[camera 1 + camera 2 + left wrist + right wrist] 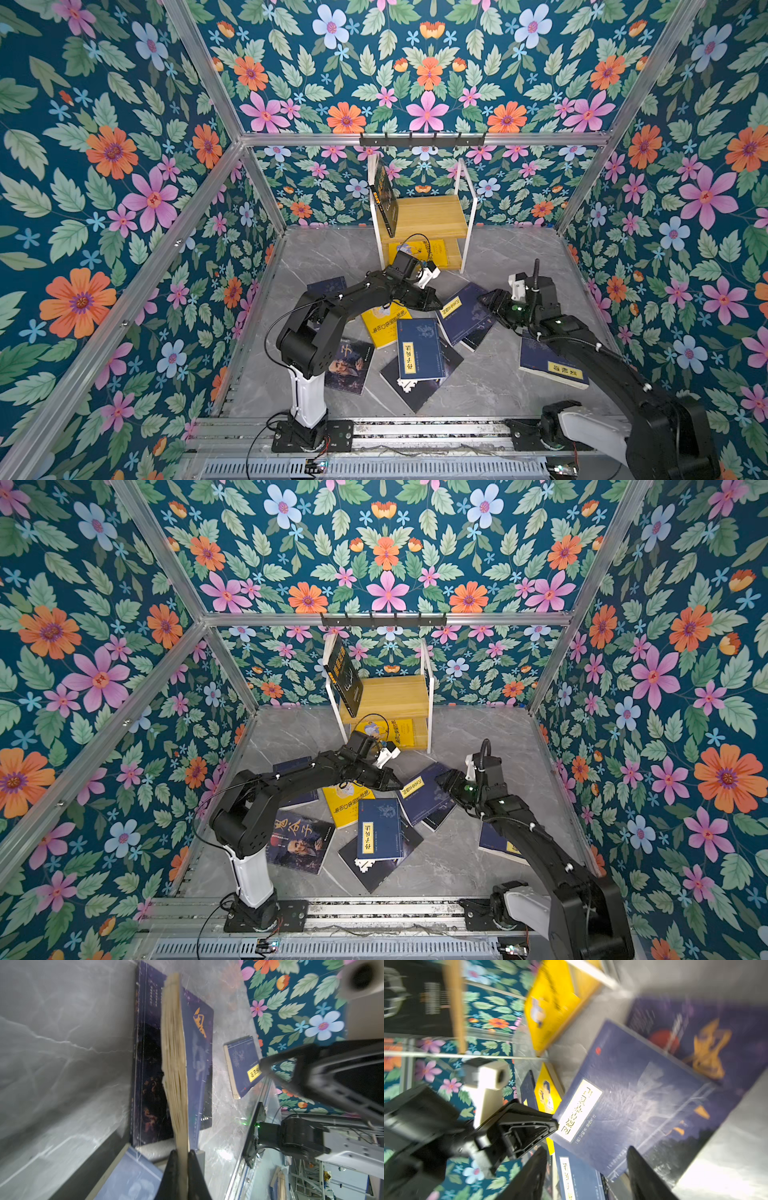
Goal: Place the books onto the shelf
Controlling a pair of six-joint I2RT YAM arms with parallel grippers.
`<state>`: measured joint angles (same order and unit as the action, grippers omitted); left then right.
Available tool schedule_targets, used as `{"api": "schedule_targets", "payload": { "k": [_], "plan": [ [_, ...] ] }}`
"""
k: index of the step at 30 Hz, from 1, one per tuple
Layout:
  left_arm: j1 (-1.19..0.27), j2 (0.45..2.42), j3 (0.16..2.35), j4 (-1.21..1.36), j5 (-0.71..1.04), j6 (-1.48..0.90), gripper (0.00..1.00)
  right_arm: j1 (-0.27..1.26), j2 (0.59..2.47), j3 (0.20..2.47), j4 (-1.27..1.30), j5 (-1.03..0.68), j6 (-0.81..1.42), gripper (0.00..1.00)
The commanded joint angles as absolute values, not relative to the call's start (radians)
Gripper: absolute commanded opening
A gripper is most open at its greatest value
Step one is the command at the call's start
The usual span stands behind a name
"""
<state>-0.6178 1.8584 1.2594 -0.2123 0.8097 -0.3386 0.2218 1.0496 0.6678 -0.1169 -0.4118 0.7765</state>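
Robot lab test cell: wallpaper panels (428, 62) on alu frame (291, 139), marble-look floor (498, 374), 2 arms (left arm (307, 332), right arm (660, 419)) bolted to rail (436, 432).

Books lie scattered over the grey marble table (457, 866) in front of the shelf (399, 696).
The shelf stands at the middle of the table's back edge. A black book (345, 675) leans tilted on its top board and a yellow book (392, 731) lies on the lower board. Near the table's middle, the left gripper (397, 786) meets the left corner of a tilted navy book (428, 802), with the right gripper (446, 783) just beside its right edge. Nearer the front lie a second yellow book (347, 806), a labelled navy book (380, 829) and a portrait book (299, 843).
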Motion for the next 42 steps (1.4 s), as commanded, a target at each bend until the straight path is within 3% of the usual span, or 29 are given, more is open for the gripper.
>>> {"api": "schedule_targets", "payload": {
  "k": [1,4,11,19,28,42],
  "plan": [
    [-0.592,1.823,1.235,-0.154,0.937,-0.363,0.0,0.223,0.932,0.676,-0.203,-0.31,0.503,0.71],
    [-0.575,1.798,1.217,-0.132,1.0,-0.38,0.0,0.224,0.831,0.659,-0.175,-0.274,0.303,0.83],
    [-0.511,1.649,1.091,-0.055,1.085,-0.403,0.0,0.24,0.756,0.675,-0.15,-0.275,-0.11,0.84],
    [-0.413,1.509,0.974,-0.013,1.202,-0.401,0.0,0.553,0.796,0.593,0.054,-0.019,-0.658,0.91],
    [-0.292,1.403,0.922,-0.081,1.288,-0.317,0.0,0.725,0.98,0.557,0.254,0.069,-1.011,0.91],
    [-0.197,1.356,0.924,-0.081,1.322,-0.338,0.0,0.743,1.261,0.597,0.561,0.038,-1.289,0.9]
  ]
}}
